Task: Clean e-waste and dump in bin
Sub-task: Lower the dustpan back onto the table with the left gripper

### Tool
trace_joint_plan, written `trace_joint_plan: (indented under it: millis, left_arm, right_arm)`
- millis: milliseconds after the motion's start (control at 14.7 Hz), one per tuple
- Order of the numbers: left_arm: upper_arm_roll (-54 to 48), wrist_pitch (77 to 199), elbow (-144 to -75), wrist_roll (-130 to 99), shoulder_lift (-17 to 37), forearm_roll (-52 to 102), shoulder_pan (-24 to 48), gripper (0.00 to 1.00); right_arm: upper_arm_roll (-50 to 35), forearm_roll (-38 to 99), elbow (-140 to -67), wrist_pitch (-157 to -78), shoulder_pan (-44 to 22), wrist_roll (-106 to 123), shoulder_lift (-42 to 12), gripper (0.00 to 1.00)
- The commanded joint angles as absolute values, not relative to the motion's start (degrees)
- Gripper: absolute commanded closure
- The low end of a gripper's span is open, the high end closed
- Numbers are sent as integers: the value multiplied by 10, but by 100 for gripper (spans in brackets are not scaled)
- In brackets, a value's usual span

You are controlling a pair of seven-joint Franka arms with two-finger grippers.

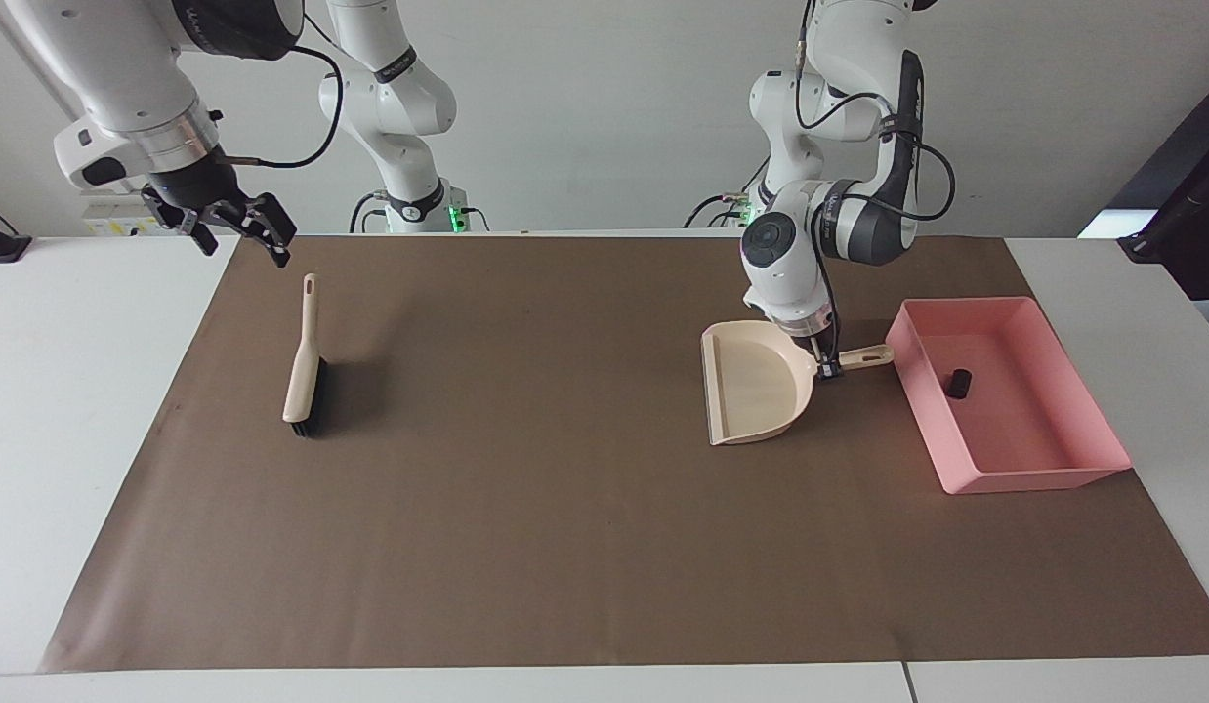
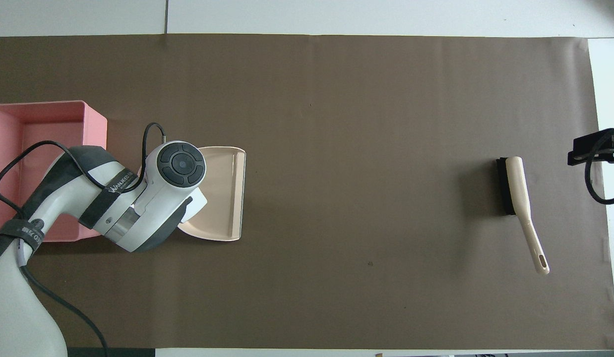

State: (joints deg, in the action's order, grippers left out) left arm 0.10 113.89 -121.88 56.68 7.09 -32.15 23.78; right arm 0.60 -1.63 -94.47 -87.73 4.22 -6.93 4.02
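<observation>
A brown mat [image 1: 565, 508] covers the table; the pink bin [image 1: 1039, 478] sits at the left arm's end, 1 small black block [image 1: 957, 383] of e-waste inside. The left gripper [image 1: 831, 369] is clenched on the beige dustpan's [image 1: 751, 386] handle beside the bin. The right gripper [image 1: 238, 227], fingers spread and empty, hangs above the brush [image 1: 303, 366].

Glossy beige plastic dustpan [image 1: 753, 383] and smooth pink plastic bin [image 1: 1054, 469] rest on matt brown paper [image 1: 565, 508].

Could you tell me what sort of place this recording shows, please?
Probably a robotics lab test bench: two Franka arms, left gripper holding a dustpan and right gripper raised, at a white table covered with a brown paper mat, against a bare wall.
</observation>
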Motion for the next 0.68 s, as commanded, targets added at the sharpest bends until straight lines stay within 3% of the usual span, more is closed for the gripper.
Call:
trace_joint_plan:
  millis: [0, 341, 614]
  left_arm:
    - [11, 1150, -1216, 561, 69, -313, 255, 47]
    - [13, 1139, -1208, 518, 23, -293, 227, 4]
    - [14, 1132, -1208, 416, -13, -251, 172, 2]
  right_arm:
    - [39, -21, -931, -864, 11, -74, 33, 0]
    - [36, -18, -932, -858, 11, -74, 37, 0]
    - [35, -18, -933, -865, 11, -69, 40, 0]
